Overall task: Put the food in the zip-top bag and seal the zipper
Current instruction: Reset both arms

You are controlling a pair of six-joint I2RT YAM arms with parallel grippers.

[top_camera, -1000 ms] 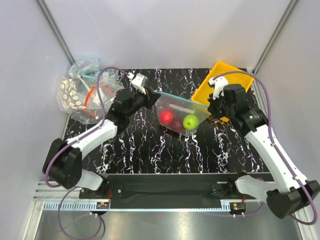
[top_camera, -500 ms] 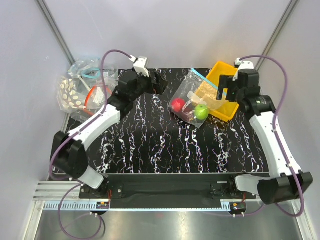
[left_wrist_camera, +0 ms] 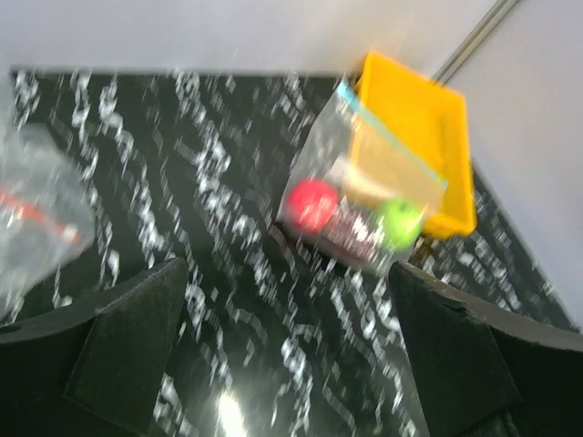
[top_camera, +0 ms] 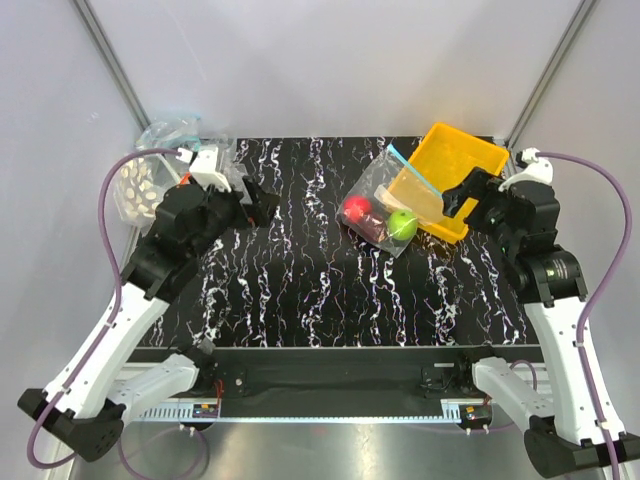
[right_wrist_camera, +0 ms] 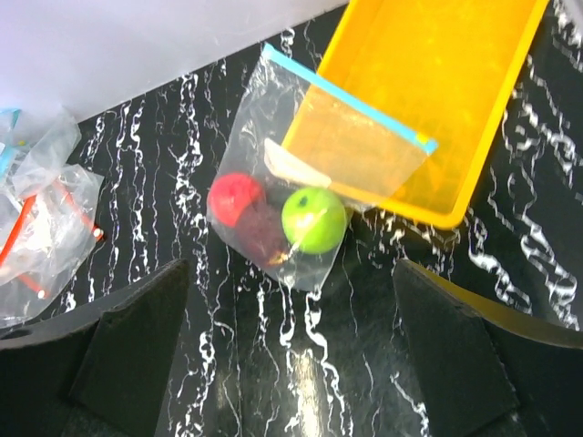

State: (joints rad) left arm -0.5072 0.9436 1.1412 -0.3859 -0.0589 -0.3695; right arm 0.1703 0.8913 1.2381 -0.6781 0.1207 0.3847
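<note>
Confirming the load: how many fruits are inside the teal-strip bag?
3, all at the bottom of the bag: red fruit on the left, green fruit on the right, dark maroon fruit between them, partly hidden.

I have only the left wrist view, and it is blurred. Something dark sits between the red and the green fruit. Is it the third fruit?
Observer: Yes. The right wrist view shows a dark maroon fruit between the red fruit and the green fruit, inside the zip-top bag.
Operator: And the other arm?
Observer: The top view shows the right gripper open, raised near the yellow tray, not touching the bag.
Operator: Does the bag lie flat?
Observer: No, its mouth end with the teal zipper rests over the tray's rim.
</note>
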